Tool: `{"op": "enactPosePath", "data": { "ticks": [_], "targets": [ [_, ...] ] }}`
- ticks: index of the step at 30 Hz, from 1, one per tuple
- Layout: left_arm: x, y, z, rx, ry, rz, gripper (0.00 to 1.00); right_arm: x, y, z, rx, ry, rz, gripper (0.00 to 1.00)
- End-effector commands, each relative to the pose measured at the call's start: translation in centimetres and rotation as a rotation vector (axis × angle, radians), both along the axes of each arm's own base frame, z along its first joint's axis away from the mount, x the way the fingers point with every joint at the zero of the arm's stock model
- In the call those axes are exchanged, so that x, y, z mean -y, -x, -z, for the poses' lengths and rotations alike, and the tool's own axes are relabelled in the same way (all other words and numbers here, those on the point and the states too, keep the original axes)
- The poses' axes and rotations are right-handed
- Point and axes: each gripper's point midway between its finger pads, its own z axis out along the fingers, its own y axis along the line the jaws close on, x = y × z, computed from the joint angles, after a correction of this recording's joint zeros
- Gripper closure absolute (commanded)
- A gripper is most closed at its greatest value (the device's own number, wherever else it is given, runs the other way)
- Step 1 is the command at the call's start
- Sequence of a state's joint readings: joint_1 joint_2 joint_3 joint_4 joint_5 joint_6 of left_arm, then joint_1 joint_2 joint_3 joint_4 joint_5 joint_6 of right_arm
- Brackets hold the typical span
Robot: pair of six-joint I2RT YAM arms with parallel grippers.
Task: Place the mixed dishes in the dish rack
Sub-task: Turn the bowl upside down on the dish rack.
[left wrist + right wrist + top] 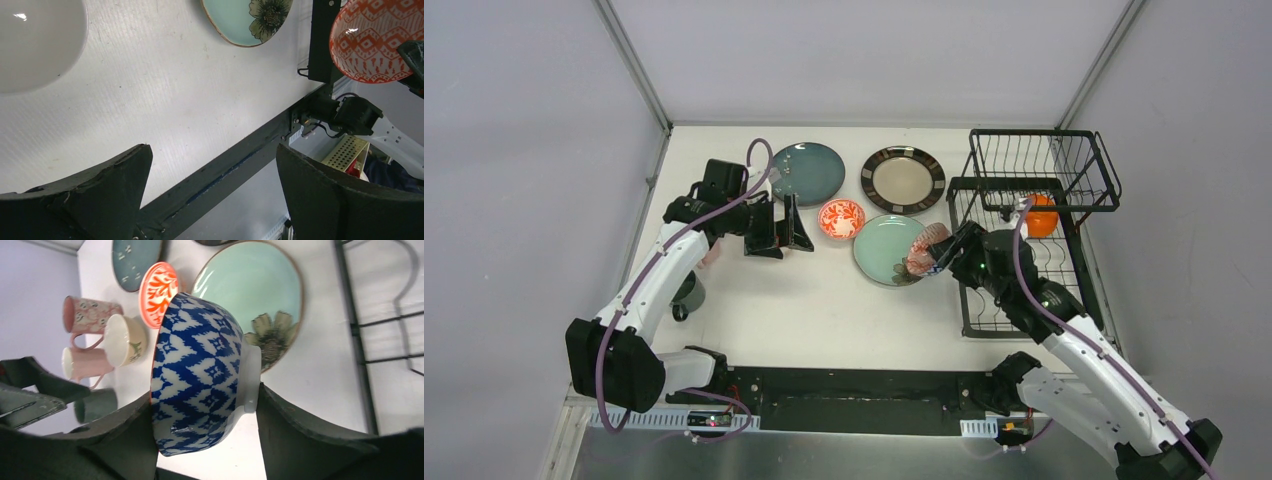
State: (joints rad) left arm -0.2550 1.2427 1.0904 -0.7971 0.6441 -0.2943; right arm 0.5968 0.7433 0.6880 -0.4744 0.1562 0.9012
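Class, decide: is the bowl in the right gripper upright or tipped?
Tipped on its side: the blue-patterned bowl has its rim facing sideways.

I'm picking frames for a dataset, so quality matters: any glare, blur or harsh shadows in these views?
Top view: even light, only faint shadows on the table. Left wrist: small glare spots on the white bowl and the patterned bowl; the near jaws are dark, with little detail. Right wrist: the patterned bowl is sharp, the rack slightly soft.

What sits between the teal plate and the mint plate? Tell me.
The small red-patterned bowl, clear in the top view.
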Motion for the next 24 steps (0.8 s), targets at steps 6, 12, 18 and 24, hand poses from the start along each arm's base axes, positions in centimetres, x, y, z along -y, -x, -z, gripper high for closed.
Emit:
{"op": "enactPosePath", "data": {
  "ticks": [6,12,18,24],
  "targets": [
    [-0.5,0.2,0.1,0.044,-0.034,0.007,0.01,6.8,0.1,-3.3,0.057,0.192,0.246,0.46],
    [-0.5,0.3,-0.1,0.050,-0.033,0.009,0.01,10.0,-0.3,-4.2,0.062,0.342,0.349,0.46],
    [-0.7,0.3,-0.3,0.062,-0.037,0.002,0.01,12.6,-0.4,-4.0,0.000,0.465,0.420,0.46],
    [-0.5,0.5,-0.4,0.061,-0.028,0.008,0.01,14.6,-1.2,-3.7,-0.038,0.503,0.456,0.46]
  ]
}}
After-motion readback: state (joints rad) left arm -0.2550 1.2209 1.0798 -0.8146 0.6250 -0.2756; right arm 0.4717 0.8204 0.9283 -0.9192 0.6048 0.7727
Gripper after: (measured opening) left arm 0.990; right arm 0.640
